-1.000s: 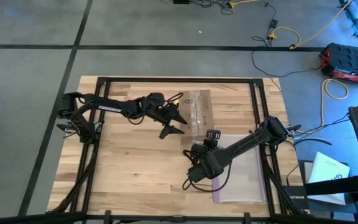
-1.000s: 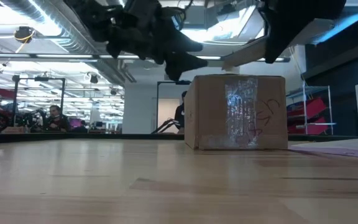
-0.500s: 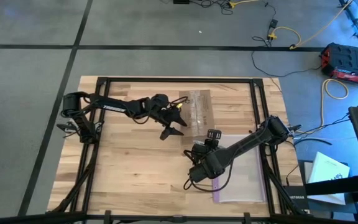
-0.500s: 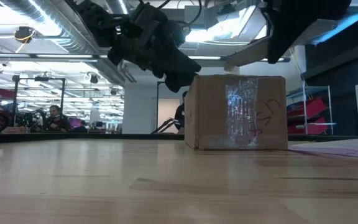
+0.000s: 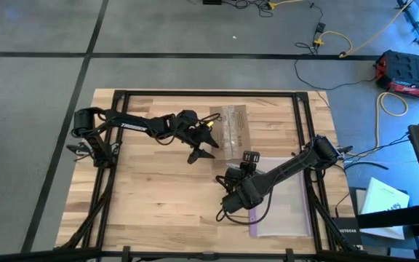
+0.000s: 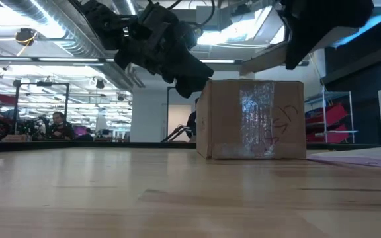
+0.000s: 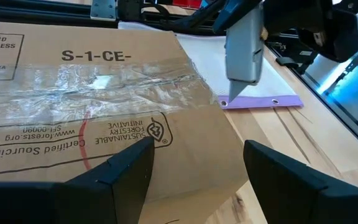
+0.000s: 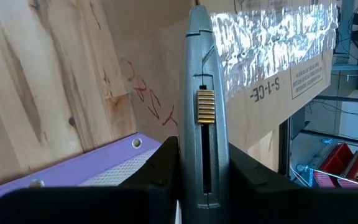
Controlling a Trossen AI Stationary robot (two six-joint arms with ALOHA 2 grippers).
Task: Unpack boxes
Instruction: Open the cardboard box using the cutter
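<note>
From above, the small brown cardboard box (image 5: 230, 131), sealed with clear tape, sits toward the wooden table's (image 5: 151, 196) far side, the left gripper (image 5: 204, 145) beside its edge. At table height the box stands closed and upright. The left wrist camera shows those jaws apart, empty, straddling a corner. The right wrist camera shows the right gripper (image 8: 199, 168) clamped on a slim grey box cutter (image 8: 201, 106) aimed at the tape. Unbraced, the box could slide and the blade skid off.
</note>
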